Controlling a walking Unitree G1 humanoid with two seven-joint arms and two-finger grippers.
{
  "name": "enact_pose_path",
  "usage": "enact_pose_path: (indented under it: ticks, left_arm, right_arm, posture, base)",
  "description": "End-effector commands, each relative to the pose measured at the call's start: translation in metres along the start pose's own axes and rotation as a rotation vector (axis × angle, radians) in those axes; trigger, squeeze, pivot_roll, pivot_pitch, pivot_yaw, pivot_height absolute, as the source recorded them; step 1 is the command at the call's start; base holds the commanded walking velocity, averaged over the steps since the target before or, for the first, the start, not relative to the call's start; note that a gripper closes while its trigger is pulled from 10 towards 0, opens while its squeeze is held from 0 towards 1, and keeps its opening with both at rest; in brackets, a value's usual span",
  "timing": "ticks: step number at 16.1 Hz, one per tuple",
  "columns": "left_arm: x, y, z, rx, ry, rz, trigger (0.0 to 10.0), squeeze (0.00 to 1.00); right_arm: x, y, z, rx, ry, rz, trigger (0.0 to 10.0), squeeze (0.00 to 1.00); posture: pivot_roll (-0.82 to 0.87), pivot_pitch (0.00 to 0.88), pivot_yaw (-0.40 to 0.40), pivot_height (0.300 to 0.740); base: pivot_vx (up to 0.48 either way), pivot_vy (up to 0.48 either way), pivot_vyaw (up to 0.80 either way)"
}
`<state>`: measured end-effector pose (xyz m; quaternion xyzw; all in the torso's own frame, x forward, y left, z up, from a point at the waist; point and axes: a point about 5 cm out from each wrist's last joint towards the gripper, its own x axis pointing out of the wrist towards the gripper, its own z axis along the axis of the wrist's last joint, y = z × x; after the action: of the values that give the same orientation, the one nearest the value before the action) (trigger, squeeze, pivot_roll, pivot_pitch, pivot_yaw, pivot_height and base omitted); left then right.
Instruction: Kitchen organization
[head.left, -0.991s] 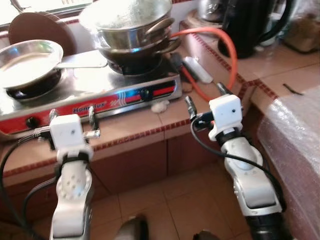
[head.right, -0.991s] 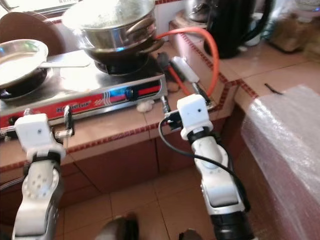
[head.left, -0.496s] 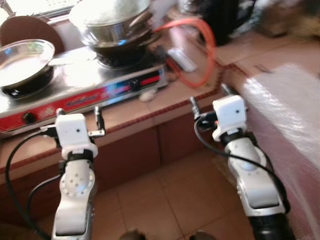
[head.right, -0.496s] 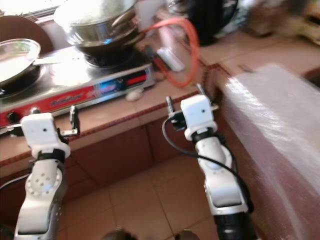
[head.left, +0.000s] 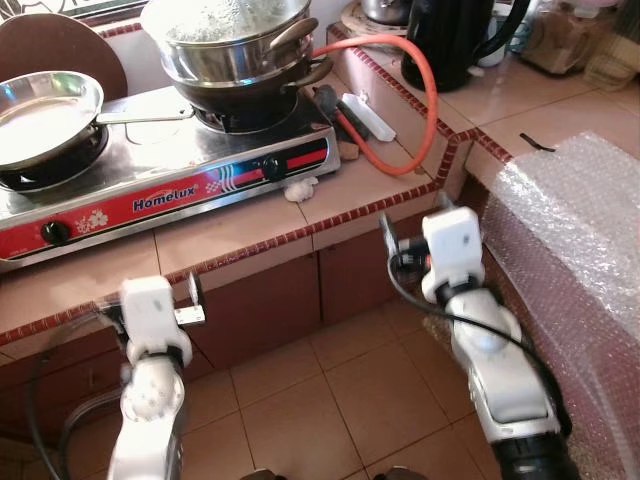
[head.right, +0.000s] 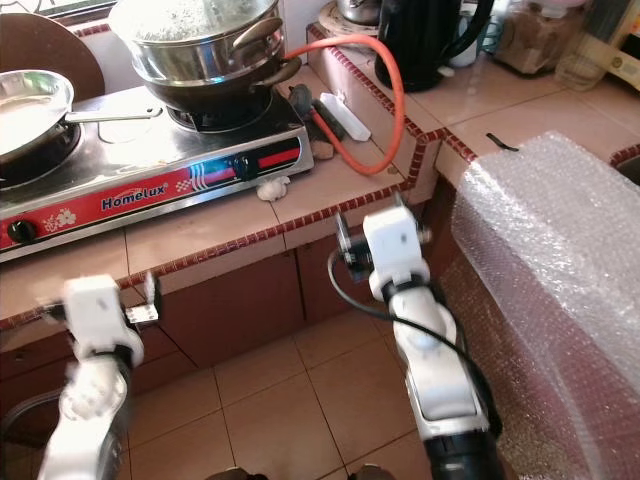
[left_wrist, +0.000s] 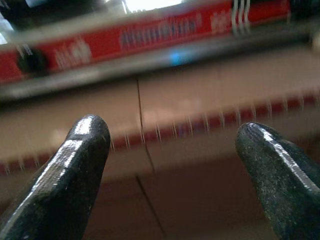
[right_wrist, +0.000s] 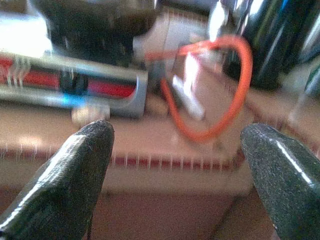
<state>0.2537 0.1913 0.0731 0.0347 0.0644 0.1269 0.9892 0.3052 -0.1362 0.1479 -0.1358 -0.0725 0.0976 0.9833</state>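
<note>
A steel gas stove with a red front stands on the tiled counter. On it are a frying pan and a lidded steel pot. An orange hose loops from the stove past a white stick-shaped item. A small white lump lies by the stove's front corner. My left gripper is open and empty, low before the counter's edge. My right gripper is open and empty too, facing the hose from before the counter's corner.
A black kettle stands at the back right. A large thing wrapped in bubble wrap is close beside my right arm. A brown round board leans behind the pan. Tiled floor lies below, in front of the cabinet.
The view has pulled back and shifted. The left gripper has dropped a little. Both stay open and empty.
</note>
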Motion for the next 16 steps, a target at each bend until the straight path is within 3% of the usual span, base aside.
enact_pose_path:
  ticks: [1, 4, 5, 8, 11, 13, 14, 16]
  left_arm:
    - [-0.006, -0.001, -0.027, 0.041, 0.078, -0.044, 10.0, 0.0]
    - [-0.015, -0.011, -0.064, 0.061, 0.226, -0.119, 10.0, 0.0]
    - [-0.018, -0.017, -0.087, 0.1, 0.336, -0.168, 10.0, 0.0]
    - [-0.021, -0.028, -0.114, 0.145, 0.47, -0.26, 10.0, 0.0]
    - [-0.03, -0.025, -0.137, 0.164, 0.635, -0.28, 10.0, 0.0]
    - [-0.037, -0.021, -0.148, 0.198, 0.701, -0.289, 10.0, 0.0]
    - [-0.043, -0.017, -0.155, 0.172, 0.761, -0.267, 10.0, 0.0]
    - [-0.048, -0.011, -0.161, 0.179, 0.81, -0.244, 10.0, 0.0]
  right_arm:
    - [-0.006, -0.004, -0.023, 0.037, 0.092, -0.014, 10.0, 0.0]
    - [-0.017, -0.005, -0.059, 0.061, 0.234, -0.017, 10.0, 0.0]
    - [-0.023, -0.004, -0.079, 0.099, 0.316, -0.026, 10.0, 0.0]
    - [-0.038, -0.001, -0.124, 0.101, 0.506, -0.022, 10.0, 0.0]
    - [-0.056, 0.006, -0.157, 0.142, 0.695, 0.002, 10.0, 0.0]
    - [-0.067, 0.013, -0.168, 0.183, 0.778, 0.021, 10.0, 0.0]
    - [-0.074, 0.018, -0.174, 0.233, 0.828, 0.024, 10.0, 0.0]
    - [-0.082, 0.022, -0.181, 0.226, 0.875, 0.037, 10.0, 0.0]
  posture:
    - [-0.13, 0.147, 0.075, 0.74]
    - [-0.13, 0.151, 0.074, 0.74]
    - [-0.14, 0.154, 0.072, 0.74]
    - [-0.15, 0.152, 0.074, 0.74]
    - [-0.17, 0.144, 0.074, 0.74]
    - [-0.17, 0.136, 0.074, 0.74]
    - [-0.17, 0.135, 0.074, 0.74]
    - [-0.17, 0.129, 0.072, 0.74]
  base:
    - [0.0, 0.0, 0.0]
    - [0.0, 0.0, 0.0]
    - [0.0, 0.0, 0.0]
    - [0.0, 0.0, 0.0]
    - [0.0, 0.0, 0.0]
    - [0.0, 0.0, 0.0]
    - [0.0, 0.0, 0.0]
    - [0.0, 0.0, 0.0]
